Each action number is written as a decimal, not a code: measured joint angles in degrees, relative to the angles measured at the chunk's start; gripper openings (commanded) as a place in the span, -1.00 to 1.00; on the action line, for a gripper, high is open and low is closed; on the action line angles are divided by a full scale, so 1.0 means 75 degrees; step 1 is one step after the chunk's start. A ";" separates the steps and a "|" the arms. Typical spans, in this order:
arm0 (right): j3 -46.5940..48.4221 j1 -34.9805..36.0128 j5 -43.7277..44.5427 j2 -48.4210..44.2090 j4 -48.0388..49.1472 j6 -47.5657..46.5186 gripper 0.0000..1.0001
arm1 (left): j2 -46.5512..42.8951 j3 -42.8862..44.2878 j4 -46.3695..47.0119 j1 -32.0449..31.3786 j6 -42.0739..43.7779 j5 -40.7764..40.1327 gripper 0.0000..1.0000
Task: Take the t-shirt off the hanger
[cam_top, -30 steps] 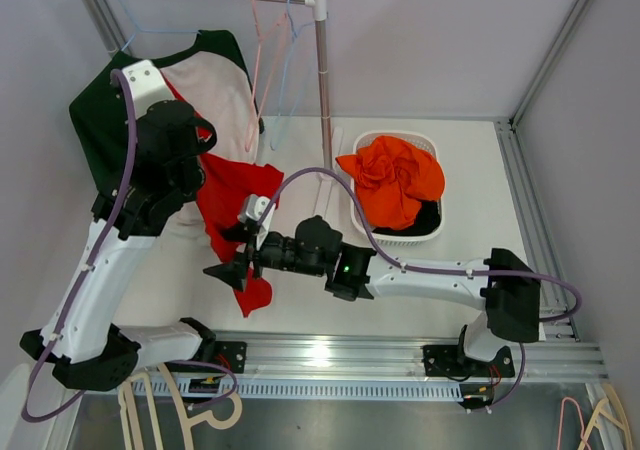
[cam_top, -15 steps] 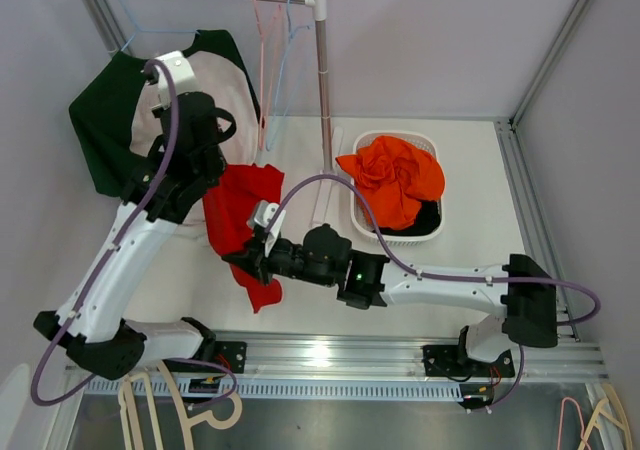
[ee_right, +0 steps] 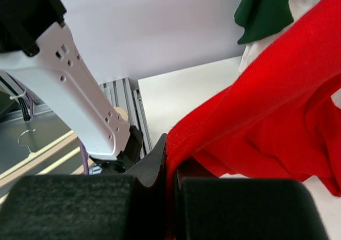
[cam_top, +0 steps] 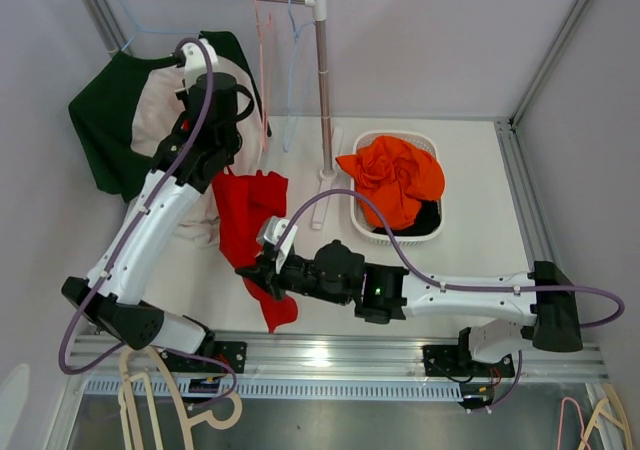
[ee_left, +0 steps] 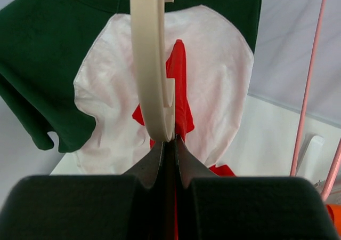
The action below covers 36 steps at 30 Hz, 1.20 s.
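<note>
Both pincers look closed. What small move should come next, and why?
Probably the right pincer should pull the red t-shirt down and away: it is clamped on the fabric, while the left pincer grips the cream hanger, with red cloth hanging below it.

Left arm [cam_top: 160, 215] reaches up and forward, fingers [ee_left: 152, 164] pinched together; right arm [cam_top: 450, 295] stretches low leftward, fingers [ee_right: 153, 162] clamped.

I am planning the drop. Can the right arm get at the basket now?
Probably yes: the basket sits close to the right arm, with nothing standing between them. But the right gripper is shut on the red shirt, which hangs from the hanger in the left gripper, so it may tug.
</note>
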 measured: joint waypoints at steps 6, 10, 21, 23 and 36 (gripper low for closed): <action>-0.0504 0.0169 0.0219 0.0143 0.0245 0.0361 -1.00 | 0.0393 0.1081 -0.0551 0.0082 0.0067 0.0184 -0.99; -0.0615 0.0178 0.0277 0.0734 0.0650 0.0632 -1.00 | 0.0364 0.1792 -0.1221 0.0082 -0.0070 0.0583 -0.99; -0.0064 -0.1180 -0.0405 0.1131 0.0198 0.0801 -1.00 | -0.2049 0.1198 -0.2748 0.0009 -0.0883 0.2573 -0.99; 0.0239 -0.1489 -0.0484 0.1131 0.0044 0.0796 -1.00 | -0.2687 0.0953 -0.3086 0.0009 -0.0953 0.3040 -0.99; 0.0670 -0.2567 -0.0393 0.1504 -0.1072 0.1230 -1.00 | -0.3634 0.1463 -0.5694 0.0009 -0.0924 0.6056 -0.99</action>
